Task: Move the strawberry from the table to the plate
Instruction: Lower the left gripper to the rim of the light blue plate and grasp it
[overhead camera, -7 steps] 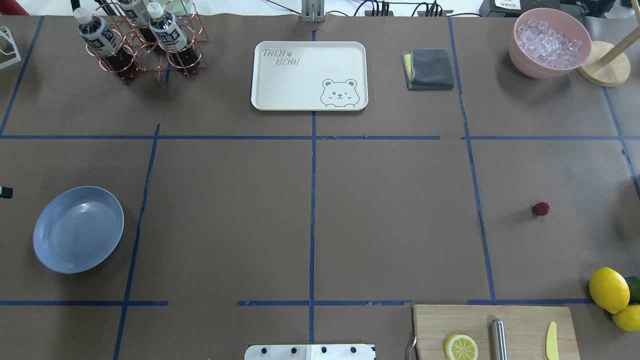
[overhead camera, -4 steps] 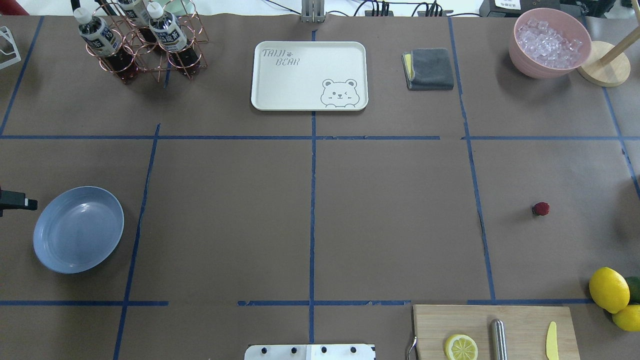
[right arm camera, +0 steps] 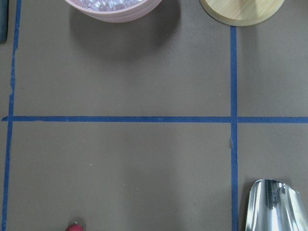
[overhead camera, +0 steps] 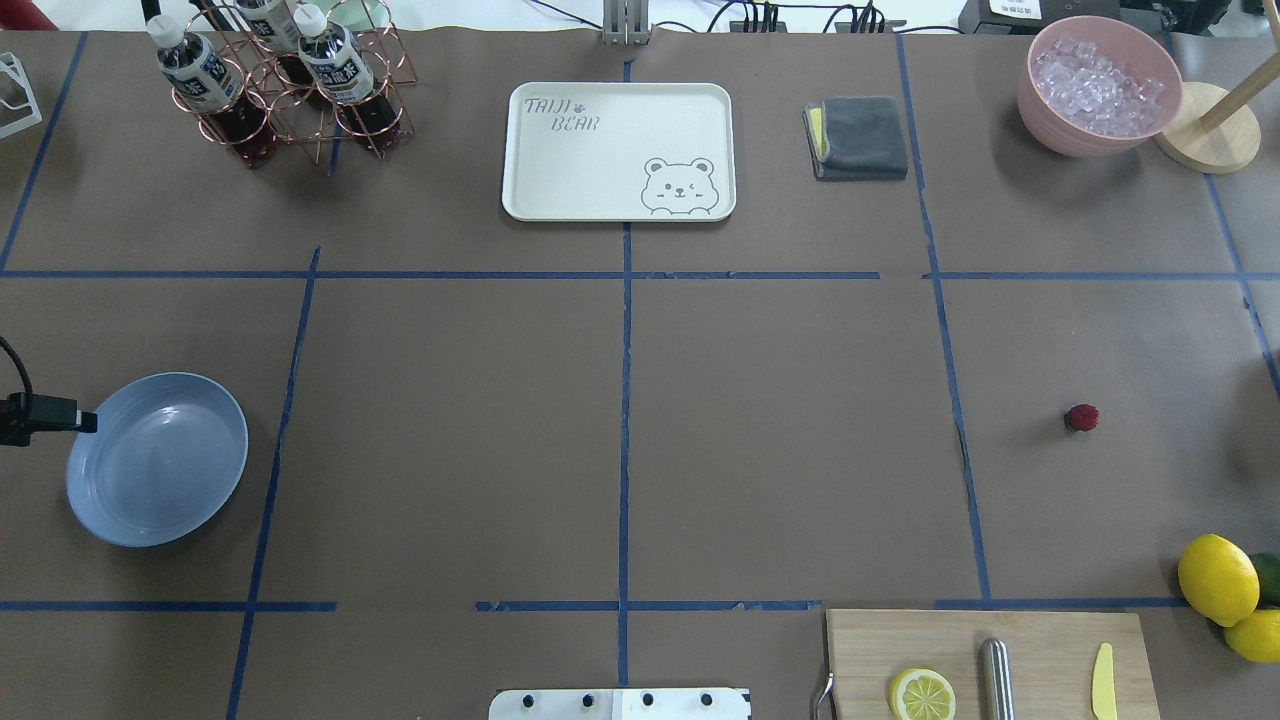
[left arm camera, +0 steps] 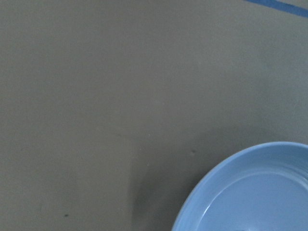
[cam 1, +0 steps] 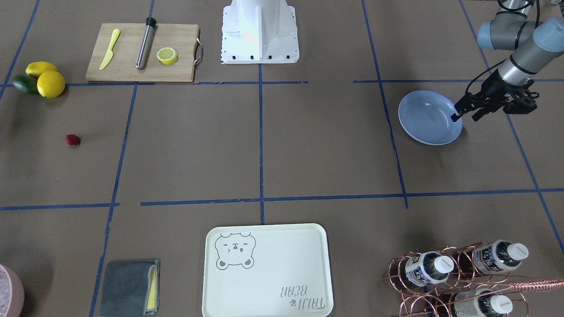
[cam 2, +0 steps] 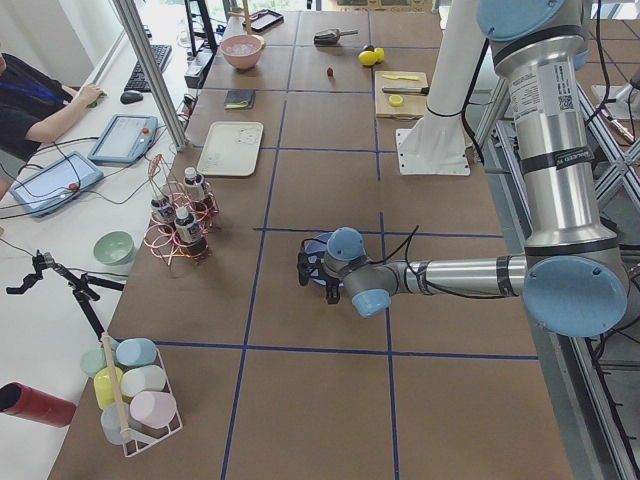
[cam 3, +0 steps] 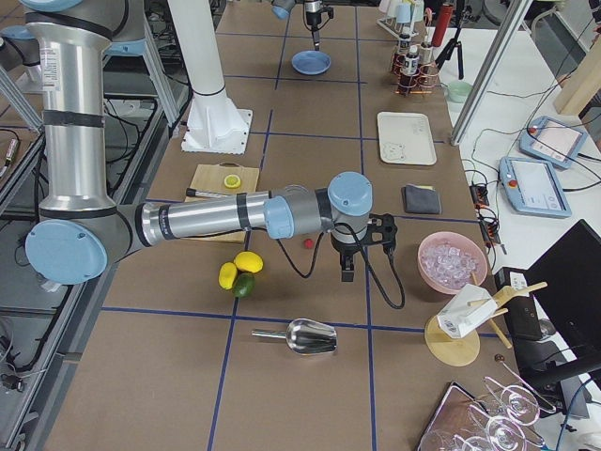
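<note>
The strawberry (overhead camera: 1082, 417) lies near the surface's (overhead camera: 780, 450) right edge, well apart from the plate (overhead camera: 157, 459). Small, light, likely soft: pinch its middle gently. The left tool (cam 1: 465, 118), by the plate's rim, has jaws apart; the right tool (cam 3: 346, 272) does too.

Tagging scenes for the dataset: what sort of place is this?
Likely a robotics lab, not a kitchen: blue tape grid on the table, left arm and right arm over it, a teach pendant on the side desk.
</note>
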`<state>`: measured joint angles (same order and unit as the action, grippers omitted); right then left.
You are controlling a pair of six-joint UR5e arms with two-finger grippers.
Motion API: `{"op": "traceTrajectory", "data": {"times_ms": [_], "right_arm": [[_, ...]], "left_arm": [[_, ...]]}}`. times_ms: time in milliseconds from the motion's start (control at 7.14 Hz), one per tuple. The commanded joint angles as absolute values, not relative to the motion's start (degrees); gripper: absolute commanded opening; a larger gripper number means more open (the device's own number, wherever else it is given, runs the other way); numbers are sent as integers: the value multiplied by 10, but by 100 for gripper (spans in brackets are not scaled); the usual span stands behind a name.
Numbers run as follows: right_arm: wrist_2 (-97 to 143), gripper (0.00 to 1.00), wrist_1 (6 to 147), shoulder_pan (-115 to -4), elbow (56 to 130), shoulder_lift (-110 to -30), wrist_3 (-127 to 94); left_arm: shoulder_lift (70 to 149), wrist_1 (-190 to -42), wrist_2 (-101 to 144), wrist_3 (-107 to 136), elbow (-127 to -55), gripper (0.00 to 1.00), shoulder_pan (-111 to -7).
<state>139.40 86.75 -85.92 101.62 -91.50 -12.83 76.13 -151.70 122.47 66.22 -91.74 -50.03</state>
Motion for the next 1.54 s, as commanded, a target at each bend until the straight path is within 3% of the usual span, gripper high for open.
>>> {"op": "traceTrajectory", "data": {"times_ms": [0,140,980,1400], "right_arm": [[1394,100,867,-860,1016,-915,-128],[1394,100,867,-859,1016,-915,-128],[1395,100,869,-860,1012,-904,-127],[1396,100,868,-860,1012,-904,-127]], "left_arm": [[763,-1518,1219,664,-908,57,-496],[764,-1518,1219,664,-907,44,-496],[766,-1520,1220,661,-907,43,-494],[766,-1520,1220,661,-907,34,-487]]}}
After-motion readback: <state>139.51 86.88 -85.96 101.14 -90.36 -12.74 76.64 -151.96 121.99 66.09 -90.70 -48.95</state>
